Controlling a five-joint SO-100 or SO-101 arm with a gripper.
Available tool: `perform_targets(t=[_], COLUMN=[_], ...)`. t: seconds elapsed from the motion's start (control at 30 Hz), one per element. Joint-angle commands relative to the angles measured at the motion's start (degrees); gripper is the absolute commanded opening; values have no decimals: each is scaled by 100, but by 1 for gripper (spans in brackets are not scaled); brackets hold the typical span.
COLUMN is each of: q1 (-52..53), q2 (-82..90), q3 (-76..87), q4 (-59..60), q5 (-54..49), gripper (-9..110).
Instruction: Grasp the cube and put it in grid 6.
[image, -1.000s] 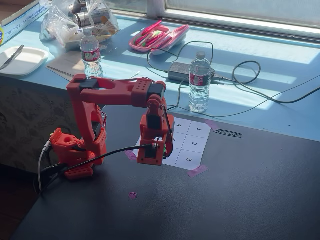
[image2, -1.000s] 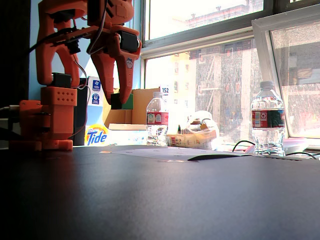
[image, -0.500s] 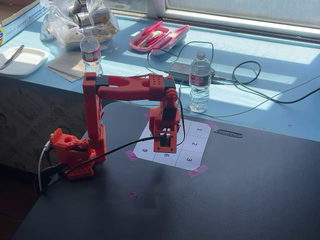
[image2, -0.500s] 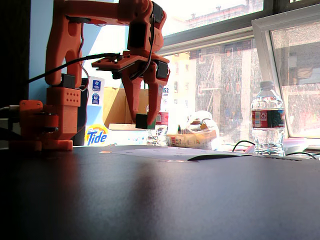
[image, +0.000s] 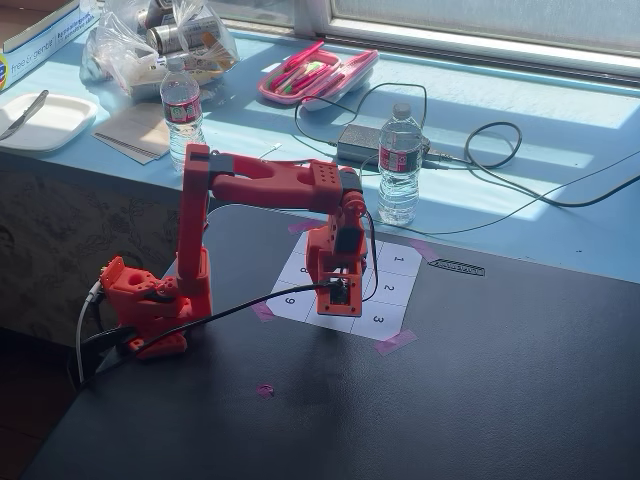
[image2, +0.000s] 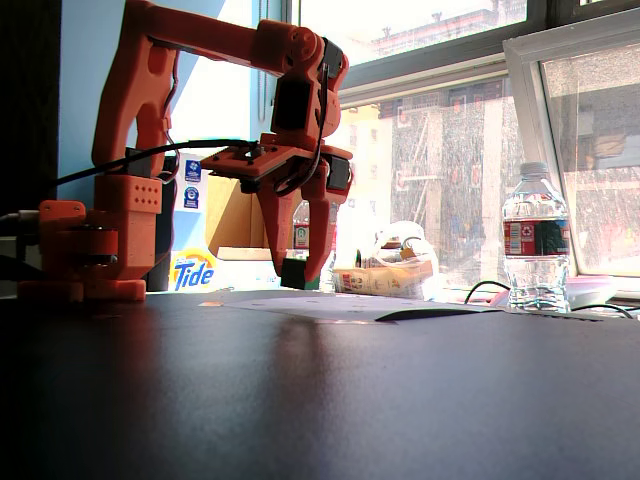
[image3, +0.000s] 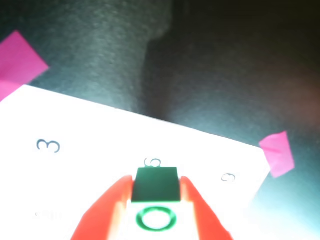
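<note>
My red gripper (image3: 156, 181) is shut on the cube (image3: 155, 187), a small dark green block with a ring mark on its pale near face. In the wrist view the digit of grid 6 (image3: 165, 150) shows just beyond the cube, with cell 3 (image3: 48, 145) to the left and cell 9 (image3: 228, 177) to the right. From the low fixed view the cube (image2: 293, 273) hangs between the fingertips, slightly above the paper sheet (image2: 330, 306). In the high fixed view the gripper (image: 337, 298) points down over the sheet's near row, between 9 and 3.
Pink tape (image: 395, 342) holds the sheet's corners on the dark table. A water bottle (image: 399, 165), a power brick with cables (image: 355, 142) and a pink case (image: 318, 72) lie behind on the blue ledge. The arm's base (image: 150, 300) stands left of the sheet.
The arm has stretched further out over the sheet and lowered. The gripper, still holding the cube, has come down from high above to just above the paper near the 6.
</note>
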Motion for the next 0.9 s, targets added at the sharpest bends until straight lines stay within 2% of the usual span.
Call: perform_targets(t=[0.0, 0.27, 0.57, 0.63, 0.87], q1=[-70, -88, 0, 70, 791], q2=[0, -141, 229, 483, 1556], q3=[-272, -290, -844, -1151, -1644], q4=[-44, 26, 615, 940, 1688], q5=[-185, -422, -589, -633, -1020], gripper=[5, 25, 29, 28, 0])
